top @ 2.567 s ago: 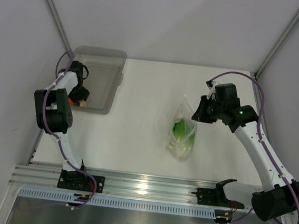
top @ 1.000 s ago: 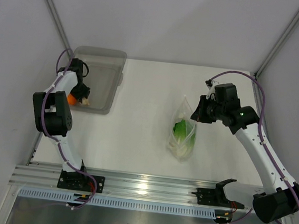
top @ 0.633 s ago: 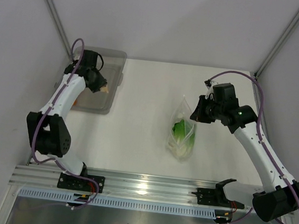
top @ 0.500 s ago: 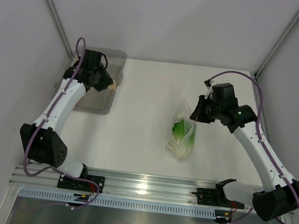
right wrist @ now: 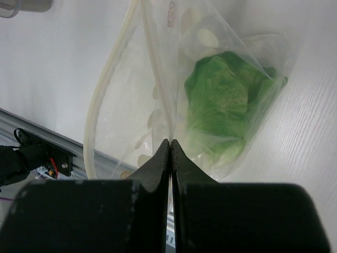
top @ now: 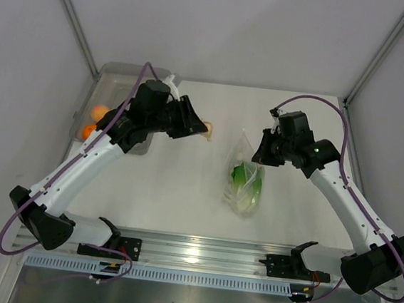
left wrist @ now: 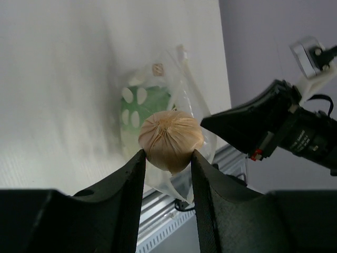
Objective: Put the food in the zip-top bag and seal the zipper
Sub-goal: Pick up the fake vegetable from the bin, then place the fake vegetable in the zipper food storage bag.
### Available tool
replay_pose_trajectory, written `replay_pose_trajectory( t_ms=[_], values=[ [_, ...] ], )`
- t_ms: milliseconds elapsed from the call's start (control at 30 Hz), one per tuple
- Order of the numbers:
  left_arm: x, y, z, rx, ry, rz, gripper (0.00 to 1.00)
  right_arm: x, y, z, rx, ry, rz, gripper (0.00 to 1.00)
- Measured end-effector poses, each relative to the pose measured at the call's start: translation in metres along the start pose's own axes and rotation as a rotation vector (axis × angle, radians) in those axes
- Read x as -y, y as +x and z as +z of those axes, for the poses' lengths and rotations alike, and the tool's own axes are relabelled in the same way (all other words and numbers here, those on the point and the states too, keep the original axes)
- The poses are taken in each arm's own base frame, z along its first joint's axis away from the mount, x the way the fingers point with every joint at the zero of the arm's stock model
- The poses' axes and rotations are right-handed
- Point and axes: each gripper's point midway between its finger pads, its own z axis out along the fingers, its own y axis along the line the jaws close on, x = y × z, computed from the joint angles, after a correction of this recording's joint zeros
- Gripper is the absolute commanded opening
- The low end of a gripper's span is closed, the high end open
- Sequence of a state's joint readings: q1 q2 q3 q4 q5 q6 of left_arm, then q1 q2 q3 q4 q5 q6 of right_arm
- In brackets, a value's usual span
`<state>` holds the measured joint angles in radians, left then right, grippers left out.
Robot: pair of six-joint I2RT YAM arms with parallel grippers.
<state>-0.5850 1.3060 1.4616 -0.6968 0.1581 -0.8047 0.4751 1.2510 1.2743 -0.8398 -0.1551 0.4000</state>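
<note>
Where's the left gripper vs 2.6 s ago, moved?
Yes. The left gripper swung right, out of the bin and toward the bag, shut on the lump.

The lettuce (right wrist: pixel 221 100) is bright green with a pale base. The zip-top bag (right wrist: pixel 210 26) is clear with white oval spots. The lump (left wrist: pixel 170 139) is beige, the two fruits (top: pixel 100 111) orange, the table (top: pixel 184 186) white.
</note>
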Motion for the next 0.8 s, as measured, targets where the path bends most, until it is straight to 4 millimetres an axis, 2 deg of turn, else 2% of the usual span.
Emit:
replay_pose_trajectory(
  t_ms=[133, 267, 633, 800],
  values=[
    [0.024, 0.029, 0.014, -0.09, 0.065, 0.034, 0.42, -0.009, 0.0, -0.001, 0.002, -0.007, -0.008, 0.0],
    [0.03, 0.053, 0.03, -0.165, 0.074, 0.053, 0.42, -0.016, -0.005, -0.003, 0.018, -0.009, -0.014, 0.0],
    [0.051, 0.096, 0.046, -0.265, 0.115, 0.092, 0.42, -0.018, -0.006, -0.007, 0.022, -0.004, -0.005, 0.0],
    [0.053, 0.109, 0.053, -0.297, 0.109, 0.097, 0.45, -0.018, -0.007, -0.008, 0.025, -0.002, -0.002, 0.0]
  ],
)
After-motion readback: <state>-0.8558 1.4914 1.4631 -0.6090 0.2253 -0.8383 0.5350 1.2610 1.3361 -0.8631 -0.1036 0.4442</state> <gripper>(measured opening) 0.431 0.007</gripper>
